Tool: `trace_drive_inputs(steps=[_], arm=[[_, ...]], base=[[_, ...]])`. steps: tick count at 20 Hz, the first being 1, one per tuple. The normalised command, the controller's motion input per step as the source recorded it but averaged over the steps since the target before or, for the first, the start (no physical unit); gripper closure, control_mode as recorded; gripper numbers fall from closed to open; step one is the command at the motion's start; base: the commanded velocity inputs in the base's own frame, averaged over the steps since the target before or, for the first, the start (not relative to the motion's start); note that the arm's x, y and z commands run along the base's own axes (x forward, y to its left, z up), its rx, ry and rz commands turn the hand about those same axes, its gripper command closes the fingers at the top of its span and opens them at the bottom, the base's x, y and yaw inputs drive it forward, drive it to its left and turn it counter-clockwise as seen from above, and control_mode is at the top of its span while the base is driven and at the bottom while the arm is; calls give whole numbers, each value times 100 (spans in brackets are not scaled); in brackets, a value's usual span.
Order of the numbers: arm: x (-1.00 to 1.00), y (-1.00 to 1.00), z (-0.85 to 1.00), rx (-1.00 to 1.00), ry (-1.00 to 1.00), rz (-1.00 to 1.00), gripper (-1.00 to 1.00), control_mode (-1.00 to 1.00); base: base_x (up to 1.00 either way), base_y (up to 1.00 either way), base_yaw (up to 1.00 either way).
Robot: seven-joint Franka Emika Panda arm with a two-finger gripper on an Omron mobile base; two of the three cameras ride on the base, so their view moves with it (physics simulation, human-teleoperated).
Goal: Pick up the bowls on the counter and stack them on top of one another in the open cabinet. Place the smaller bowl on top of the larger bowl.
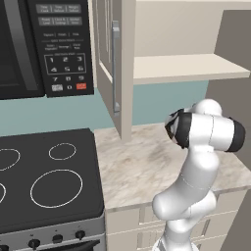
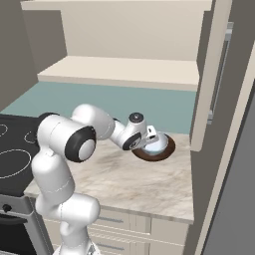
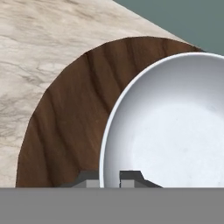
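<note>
This was a kitchen. A black stovetop (image 1: 46,184) with white rings sat next to a stone counter (image 1: 142,162) with cream drawers under it. A black microwave (image 1: 46,44) with buttons hung above the stove. A beige cabinet (image 1: 188,68) stood open on the wall, over a blue-green wall (image 2: 149,107).
</note>
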Motion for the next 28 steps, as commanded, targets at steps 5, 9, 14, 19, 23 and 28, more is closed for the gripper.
trace_drive_inputs(steps=[5, 9, 14, 19, 23, 28], arm=[[9, 0, -11, 0, 0, 5, 100, -100], [6, 0, -8, 0, 0, 4, -100, -100], [1, -4, 1, 0, 0, 4, -100, -100], [0, 0, 19, 0, -2, 1, -100, -100], [-6, 0, 27, 0, -1, 0, -100, -100], [-18, 7, 19, -1, 0, 0, -100, -100]], base=[[0, 0, 0], [0, 0, 0], [0, 0, 0], [0, 0, 0], [0, 0, 0], [0, 0, 0]])
